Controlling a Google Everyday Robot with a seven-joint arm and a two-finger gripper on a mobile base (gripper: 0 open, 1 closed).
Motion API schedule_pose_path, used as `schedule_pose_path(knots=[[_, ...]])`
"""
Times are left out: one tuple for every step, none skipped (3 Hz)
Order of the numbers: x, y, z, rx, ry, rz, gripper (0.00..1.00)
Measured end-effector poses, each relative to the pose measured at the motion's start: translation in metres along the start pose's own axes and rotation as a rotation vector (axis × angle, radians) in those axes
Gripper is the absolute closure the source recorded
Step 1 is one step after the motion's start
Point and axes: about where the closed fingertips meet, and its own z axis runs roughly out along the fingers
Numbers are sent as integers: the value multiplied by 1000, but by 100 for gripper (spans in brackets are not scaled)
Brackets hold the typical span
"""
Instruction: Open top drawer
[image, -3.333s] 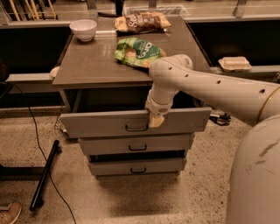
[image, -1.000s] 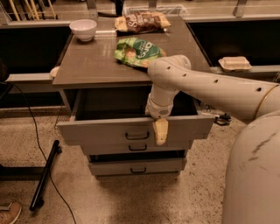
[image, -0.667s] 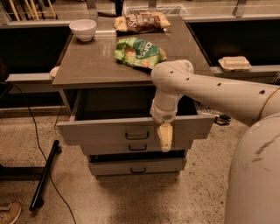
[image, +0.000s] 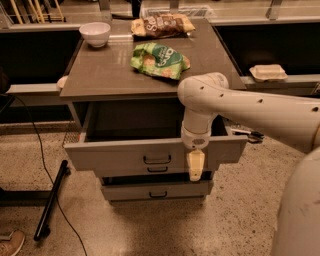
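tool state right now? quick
Tool: cannot be told whether open or closed. It hangs in front of the pulled-out wide grey top drawer, right of its small dark loop handle, not on it.

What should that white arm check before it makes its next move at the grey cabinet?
1. Wide grey top drawer open: ok, its dark inside shows behind the front panel.
2. Tool off the small dark loop handle: ok, it hangs in front of the panel, to the right of the handle.
3. Narrow grey bottom drawer not out as well: ok, it sits further back than the top one.
4. White arm apart from the green crinkled snack bag: cannot tell, the elbow is close beside it.
5. Black cable on the floor away from the tool: ok, it lies left of the cabinet.
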Motion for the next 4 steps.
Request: schedule_pose_path(knots=[[5,8,-7,5,17,22,41],[9,17,-13,14,27,42,64],[12,23,-16,24,27,61,87],[12,23,-16,24,27,61,86]])
